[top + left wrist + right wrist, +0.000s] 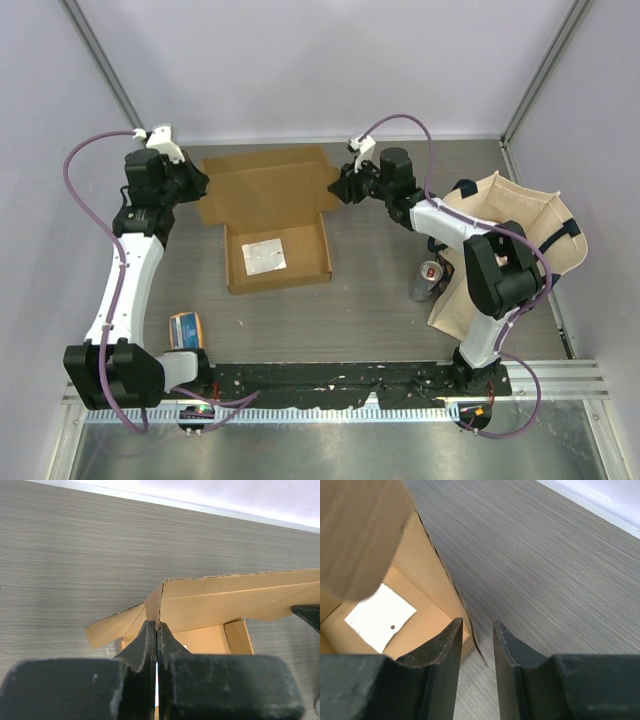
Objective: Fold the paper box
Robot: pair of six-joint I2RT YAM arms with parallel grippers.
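Note:
The paper box (265,185) is brown cardboard in mid-table, its shallow tray toward me and its lid flap raised at the back. My left gripper (203,185) is shut on the lid's left flap; in the left wrist view the fingertips (157,625) pinch the folded cardboard edge (225,600). My right gripper (335,187) is at the lid's right corner. In the right wrist view it (477,625) stands open with a narrow gap, and a thin edge of the box wall (420,570) runs between the fingers without being clamped. A white slip (380,615) lies on the tray floor.
A beige tote bag (510,250) with dark handles lies at the right, under the right arm. A drink can (428,280) stands beside it. An orange-and-blue packet (186,328) lies near the left arm's base. Pale walls close in the back and sides.

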